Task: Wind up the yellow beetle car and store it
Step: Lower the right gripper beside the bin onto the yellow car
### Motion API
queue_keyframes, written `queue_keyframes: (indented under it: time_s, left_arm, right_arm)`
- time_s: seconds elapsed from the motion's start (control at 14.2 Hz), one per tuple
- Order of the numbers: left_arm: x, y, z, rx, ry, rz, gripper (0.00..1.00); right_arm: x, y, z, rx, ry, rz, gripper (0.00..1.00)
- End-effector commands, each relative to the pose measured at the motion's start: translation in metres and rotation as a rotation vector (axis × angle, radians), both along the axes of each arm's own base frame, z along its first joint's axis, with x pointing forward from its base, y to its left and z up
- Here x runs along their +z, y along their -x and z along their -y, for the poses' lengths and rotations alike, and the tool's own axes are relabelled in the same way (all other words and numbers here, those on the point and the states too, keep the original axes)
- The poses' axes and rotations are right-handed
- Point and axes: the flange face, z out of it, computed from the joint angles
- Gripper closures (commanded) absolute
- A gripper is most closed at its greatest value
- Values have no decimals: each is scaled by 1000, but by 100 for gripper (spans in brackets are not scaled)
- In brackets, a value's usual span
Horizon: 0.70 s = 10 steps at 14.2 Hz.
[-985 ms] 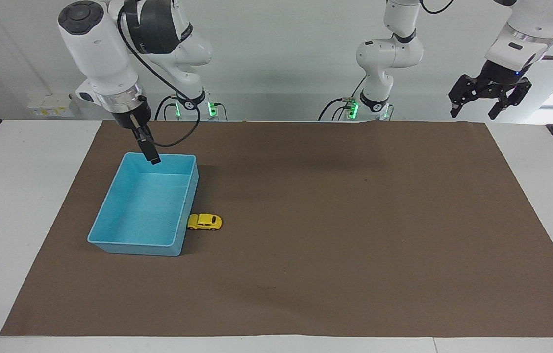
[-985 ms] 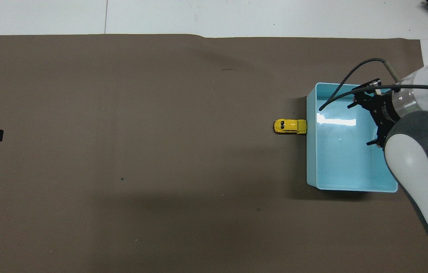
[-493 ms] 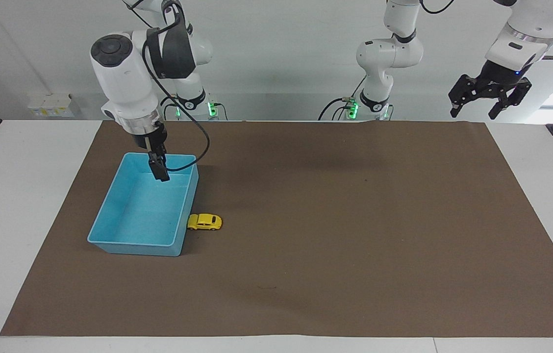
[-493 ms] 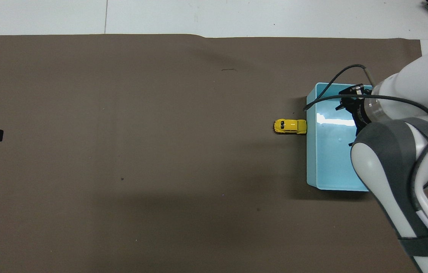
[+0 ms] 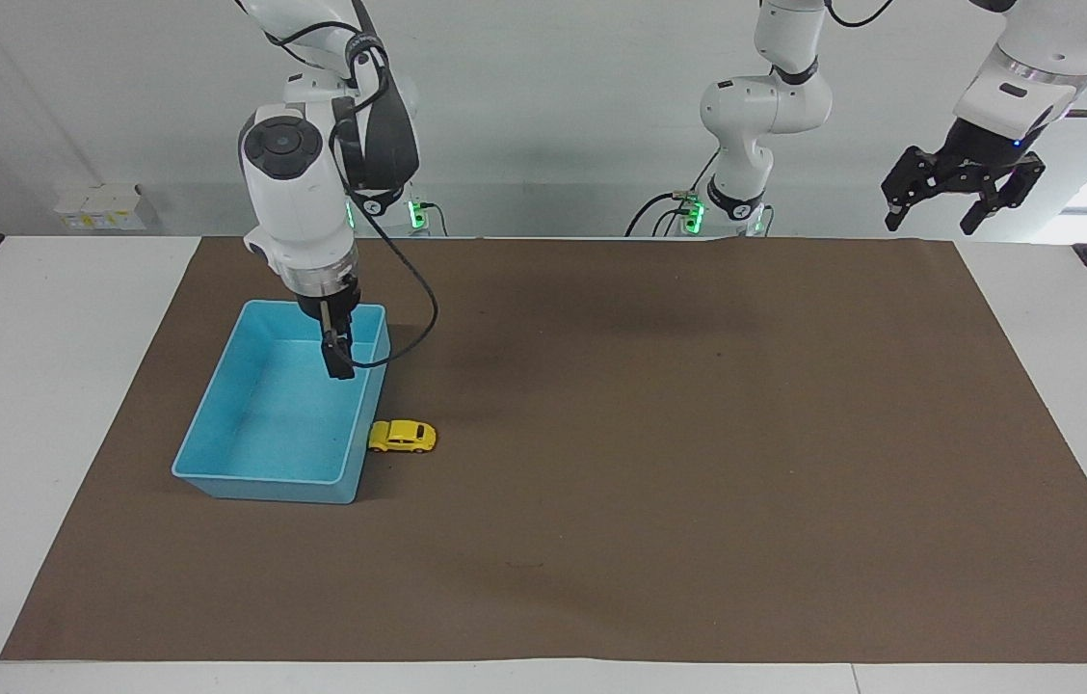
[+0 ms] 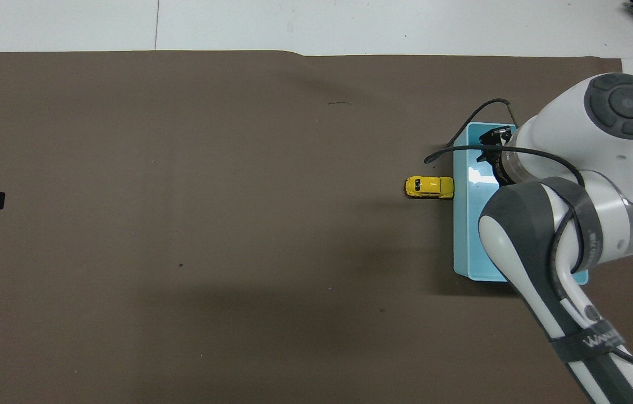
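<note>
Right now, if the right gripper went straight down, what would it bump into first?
Probably the floor of the blue bin: the right gripper points down over it. The car sits outside, beside the bin.

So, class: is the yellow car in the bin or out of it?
Out. The car sits on the brown mat beside the bin, against its outer wall; nothing lies inside the bin.

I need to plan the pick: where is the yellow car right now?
The car sits on the brown mat, against the blue bin's outer wall on the side toward the left arm's end, outside the bin.
</note>
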Motion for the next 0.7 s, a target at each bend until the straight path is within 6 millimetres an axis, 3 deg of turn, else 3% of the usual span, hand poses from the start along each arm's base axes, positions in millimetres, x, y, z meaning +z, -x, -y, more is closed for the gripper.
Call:
queue_keyframes:
  time_s: [0.0,0.14,0.28,0.63]
  left_arm:
    - [5,4,-2,7,-2,-6,0]
    - [5,4,-2,7,-2,-6,0]
    - [5,4,-2,7,-2,-6,0]
    - [5,4,-2,7,-2,-6,0]
  right_arm:
    - [-6,-2,-5,-24,19,35,0]
    - [-16,-5,-6,-39,21,24,0]
    - [-29,-7,-22,-55,47,34,0]
    - [-55,-11,-26,-93,56,15,0]
